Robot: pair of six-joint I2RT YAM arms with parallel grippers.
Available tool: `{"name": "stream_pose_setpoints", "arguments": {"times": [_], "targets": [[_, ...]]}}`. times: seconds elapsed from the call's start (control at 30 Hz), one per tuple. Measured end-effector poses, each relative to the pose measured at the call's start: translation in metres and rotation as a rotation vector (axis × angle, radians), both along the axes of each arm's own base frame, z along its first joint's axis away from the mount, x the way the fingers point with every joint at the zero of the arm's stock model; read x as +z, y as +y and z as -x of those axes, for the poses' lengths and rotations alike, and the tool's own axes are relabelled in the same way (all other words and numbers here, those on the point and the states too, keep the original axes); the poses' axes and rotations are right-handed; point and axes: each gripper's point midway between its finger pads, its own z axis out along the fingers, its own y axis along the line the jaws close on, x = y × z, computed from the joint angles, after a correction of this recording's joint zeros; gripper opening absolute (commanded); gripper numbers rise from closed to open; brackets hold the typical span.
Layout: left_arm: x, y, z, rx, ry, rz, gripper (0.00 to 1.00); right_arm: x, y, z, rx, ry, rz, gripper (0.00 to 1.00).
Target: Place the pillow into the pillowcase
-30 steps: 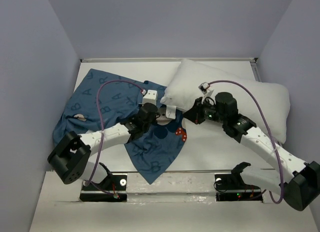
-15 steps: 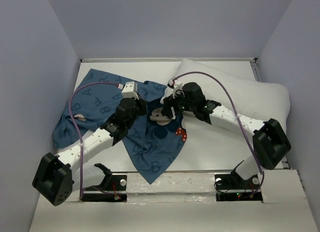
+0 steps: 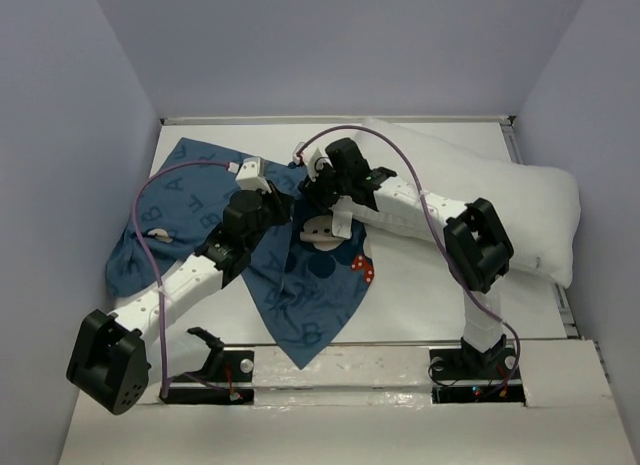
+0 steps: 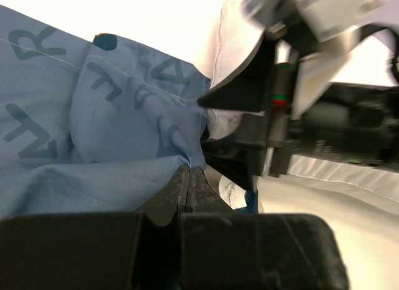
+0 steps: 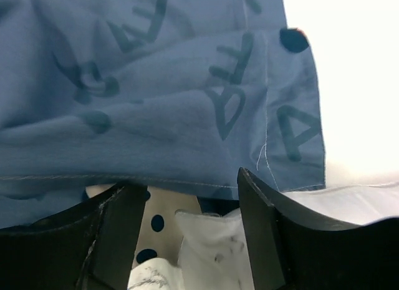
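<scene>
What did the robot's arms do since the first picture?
Both grippers slid left. The right gripper moved along the pillow to the pillowcase edge and hangs open there. The left gripper pulled back left, pinching blue cloth. The pillowcase lies about where it was.

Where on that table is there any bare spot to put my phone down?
Bare table shows in front, between the pillowcase, the pillow and the right arm, and in a strip behind the pillowcase. The middle is crowded: the left end effector and right end effector meet there.
</scene>
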Motion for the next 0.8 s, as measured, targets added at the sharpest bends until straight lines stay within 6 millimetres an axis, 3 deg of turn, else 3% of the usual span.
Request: {"name": "stream_pose_setpoints", "arguments": {"times": [0.03,0.13,0.2,0.37,0.5,0.53,0.57,0.63,0.67,0.7,0.8], "targets": [[0.001,0.001,-0.001,0.002,-0.003,0.003,0.00,-0.011,0.000,-0.002,0.007,0.012,0.026,0.49],[0.006,0.004,0.000,0.007,-0.012,0.011,0.00,-0.029,0.000,-0.015,0.008,0.035,0.062,0.14],[0.015,0.010,0.000,0.030,-0.031,0.020,0.00,-0.033,-0.002,-0.022,-0.002,0.034,0.070,0.00],[0.032,0.023,0.006,0.073,-0.063,0.043,0.00,-0.016,0.003,-0.036,-0.009,0.001,0.016,0.00],[0.031,0.038,0.012,0.130,-0.067,0.042,0.02,0.024,0.019,-0.047,0.009,-0.058,-0.066,0.00],[0.028,0.043,0.014,0.153,-0.062,0.035,0.14,0.036,0.024,-0.050,0.016,-0.070,-0.090,0.00],[0.025,0.048,0.016,0.168,-0.054,0.026,0.40,0.052,0.029,-0.052,0.026,-0.091,-0.121,0.00],[0.021,0.053,0.017,0.189,-0.046,0.006,0.67,0.080,0.039,-0.053,0.058,-0.123,-0.172,0.00],[0.019,0.054,0.017,0.196,-0.040,0.004,0.90,0.092,0.042,-0.053,0.071,-0.141,-0.192,0.00],[0.017,0.055,0.017,0.199,-0.035,-0.006,0.97,0.102,0.044,-0.054,0.081,-0.156,-0.207,0.00],[0.013,0.056,0.014,0.200,-0.020,-0.040,0.99,0.110,0.044,-0.054,0.090,-0.172,-0.217,0.00]]}}
